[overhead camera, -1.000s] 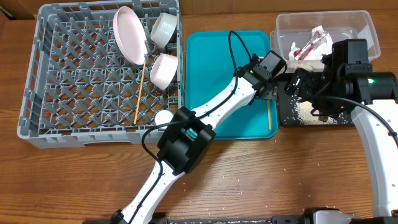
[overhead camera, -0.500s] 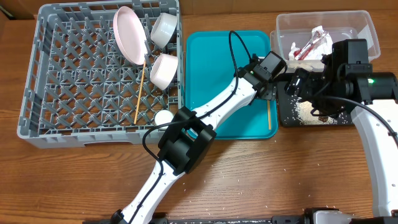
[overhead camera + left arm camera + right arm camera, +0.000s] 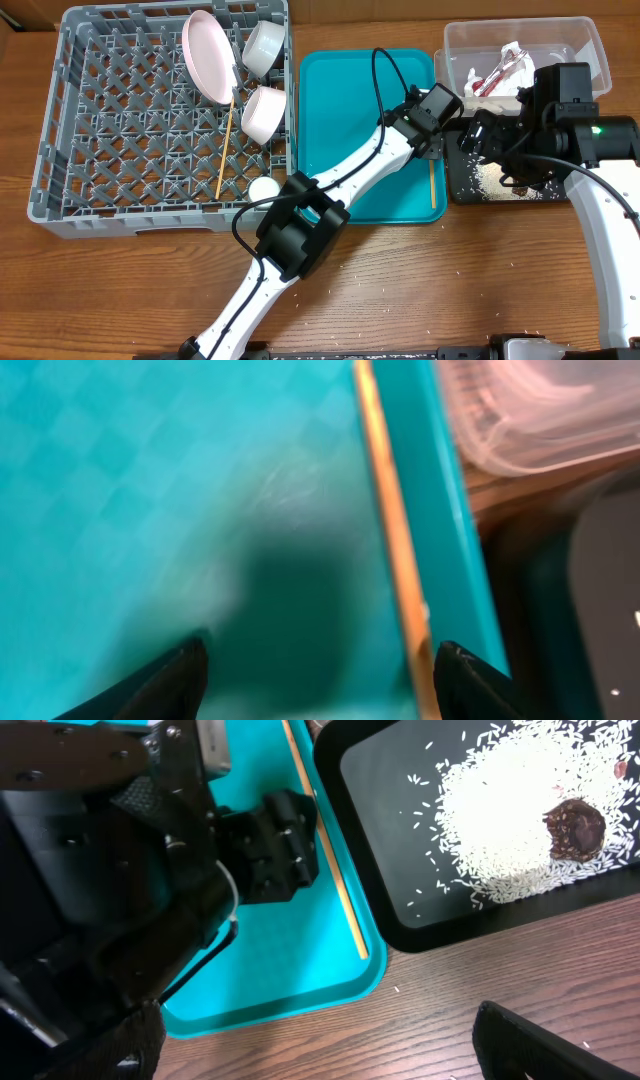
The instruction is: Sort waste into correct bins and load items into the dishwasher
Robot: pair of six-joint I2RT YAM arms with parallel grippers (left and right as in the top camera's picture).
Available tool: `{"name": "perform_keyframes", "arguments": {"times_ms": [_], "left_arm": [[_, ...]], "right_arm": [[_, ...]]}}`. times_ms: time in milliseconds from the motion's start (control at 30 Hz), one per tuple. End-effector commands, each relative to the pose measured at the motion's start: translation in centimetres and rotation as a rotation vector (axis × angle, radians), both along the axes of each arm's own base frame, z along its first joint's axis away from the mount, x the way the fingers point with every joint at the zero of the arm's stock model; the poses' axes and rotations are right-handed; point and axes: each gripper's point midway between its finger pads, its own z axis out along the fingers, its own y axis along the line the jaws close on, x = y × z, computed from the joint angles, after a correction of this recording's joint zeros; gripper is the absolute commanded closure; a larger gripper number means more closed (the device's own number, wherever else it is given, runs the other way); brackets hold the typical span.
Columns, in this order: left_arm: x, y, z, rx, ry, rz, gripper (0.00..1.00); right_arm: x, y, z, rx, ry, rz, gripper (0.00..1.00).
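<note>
left fingers (image 3: 180, 680) were spread wide with nothing in them, low over the teal tray (image 3: 150, 480). the remaining chopstick (image 3: 395, 560) ran through the gap between them, but way off centre, almost at the finger on the picture's right and well apart from the other one. its long axis ran away from the wrist camera, across the line the fingers would close along, so the angle looked fine for a pinch. trouble is it lay tight along the tray's raised side wall, so my guess is that finger had to slip between stick and wall or it'd catch the rim.

right fingers (image 3: 530, 1045) were also apart and empty, hanging over the black tray next to the teal one. the left arm was clearly the nearer one to the stick.

just past that wall sat the black tray (image 3: 400, 850) with the rice (image 3: 500, 830) and the brown lump (image 3: 575, 828) in it, and beyond it the clear tub (image 3: 590, 45) holding the wrapper (image 3: 505, 65).

far off on the other side, the dish rack (image 3: 60, 130) had the plate (image 3: 205, 55), two bowls (image 3: 265, 45), the cup (image 3: 264, 187) and the other chopstick (image 3: 226, 145) in it.
</note>
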Motion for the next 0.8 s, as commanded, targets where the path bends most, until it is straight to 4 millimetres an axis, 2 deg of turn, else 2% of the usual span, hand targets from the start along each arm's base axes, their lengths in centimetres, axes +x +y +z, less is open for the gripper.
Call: {"name": "perform_keyframes", "arguments": {"times_ms": [0, 233, 467, 567, 700, 767], "left_arm": [[-1.2, 0.1, -3.9, 0.103, 0.012, -0.079, 0.25], [-1.5, 0.1, -4.6, 0.162, -0.022, -0.083, 0.25], [-2.1, 0.6, -6.5, 0.193, 0.012, -0.090, 0.32], [-2.4, 0.9, -6.7, 0.203, 0.024, -0.089, 0.45], [-2.4, 1.1, -6.8, 0.210, 0.030, -0.088, 0.55], [-2.5, 1.2, -6.8, 0.214, 0.035, -0.088, 0.68]], "right_arm": [[0.1, -0.1, 0.0, -0.011, -0.006, 0.002, 0.00], [0.1, -0.1, 0.0, -0.011, -0.006, 0.002, 0.00], [0.1, -0.1, 0.0, -0.012, -0.006, 0.002, 0.00], [0.1, -0.1, 0.0, -0.011, -0.006, 0.002, 0.00], [0.1, -0.1, 0.0, -0.011, -0.006, 0.002, 0.00], [0.1, -0.1, 0.0, -0.011, -0.006, 0.002, 0.00]]}}
